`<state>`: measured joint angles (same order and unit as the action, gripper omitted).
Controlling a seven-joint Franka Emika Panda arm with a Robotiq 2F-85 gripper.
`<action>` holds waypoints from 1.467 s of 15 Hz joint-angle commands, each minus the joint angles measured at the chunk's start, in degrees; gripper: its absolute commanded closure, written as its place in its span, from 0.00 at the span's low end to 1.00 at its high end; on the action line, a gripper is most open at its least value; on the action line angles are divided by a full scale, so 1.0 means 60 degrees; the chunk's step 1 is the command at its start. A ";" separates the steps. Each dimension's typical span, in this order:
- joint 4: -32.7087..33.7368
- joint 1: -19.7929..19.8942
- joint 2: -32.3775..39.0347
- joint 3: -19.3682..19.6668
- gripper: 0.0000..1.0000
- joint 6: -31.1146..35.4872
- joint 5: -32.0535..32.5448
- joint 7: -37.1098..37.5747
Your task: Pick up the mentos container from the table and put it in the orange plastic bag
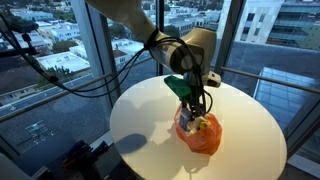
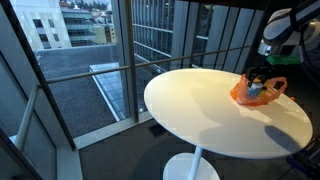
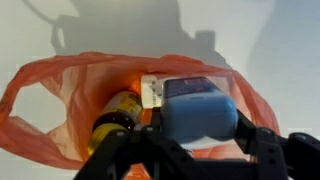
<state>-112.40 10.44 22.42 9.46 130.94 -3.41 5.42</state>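
The blue Mentos container [image 3: 200,110] is held between my gripper [image 3: 200,140] fingers, directly over the open mouth of the orange plastic bag [image 3: 60,100]. The bag lies on the round white table [image 1: 150,120] and holds a yellow-labelled bottle [image 3: 118,112] and a white packet [image 3: 153,93]. In both exterior views my gripper [image 1: 197,103] [image 2: 258,80] hangs just above the bag [image 1: 198,135] [image 2: 258,93]. The container itself is hard to make out in those views.
The table [image 2: 200,110] stands next to large windows [image 2: 100,50] with a city outside. Black cables [image 1: 60,70] hang at the table's far side. A dark object [image 2: 308,150] stands at the table's edge.
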 commanded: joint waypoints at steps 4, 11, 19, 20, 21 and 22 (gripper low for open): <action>0.0246 0.0020 0.0276 -0.0004 0.02 -0.0342 -0.0095 0.0165; 0.0229 0.0019 0.0385 -0.0015 0.00 -0.0413 -0.0101 0.0140; -0.0152 -0.0103 -0.0500 0.0053 0.00 -0.0861 0.0086 0.0231; -0.0216 -0.0115 -0.0682 0.0063 0.00 -0.0991 0.0126 0.0216; -0.0284 -0.0130 -0.0836 0.0074 0.00 -0.1044 0.0164 0.0225; -0.0371 -0.0137 -0.1009 0.0078 0.00 -0.1111 0.0190 0.0218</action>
<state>-112.58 10.16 20.37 9.46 126.21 -3.38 5.49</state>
